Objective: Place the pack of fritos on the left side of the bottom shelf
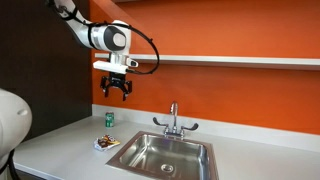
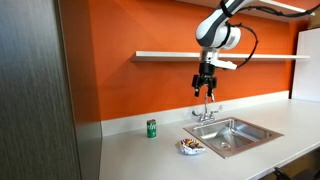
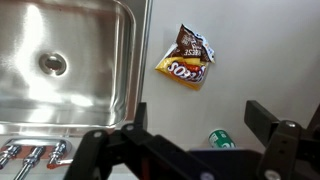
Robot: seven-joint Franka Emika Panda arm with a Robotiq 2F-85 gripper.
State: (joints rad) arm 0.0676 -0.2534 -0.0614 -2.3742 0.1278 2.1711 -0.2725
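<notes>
The pack of combos (image 1: 106,143) lies flat on the grey counter beside the sink's rim; it also shows in an exterior view (image 2: 190,147) and in the wrist view (image 3: 188,58), brown and yellow-orange with white print. My gripper (image 1: 117,94) hangs open and empty in the air well above the counter, above the pack and the can; it shows in an exterior view (image 2: 205,91) and in the wrist view (image 3: 195,125). The bottom shelf (image 1: 240,60) is a long white board on the orange wall, also seen in an exterior view (image 2: 160,55), about level with my wrist.
A small green can (image 1: 109,119) stands on the counter near the wall, also seen in an exterior view (image 2: 152,128) and in the wrist view (image 3: 222,139). A steel sink (image 1: 165,155) with a faucet (image 1: 173,118) lies beside the pack. A dark cabinet (image 2: 35,90) stands at the counter's end.
</notes>
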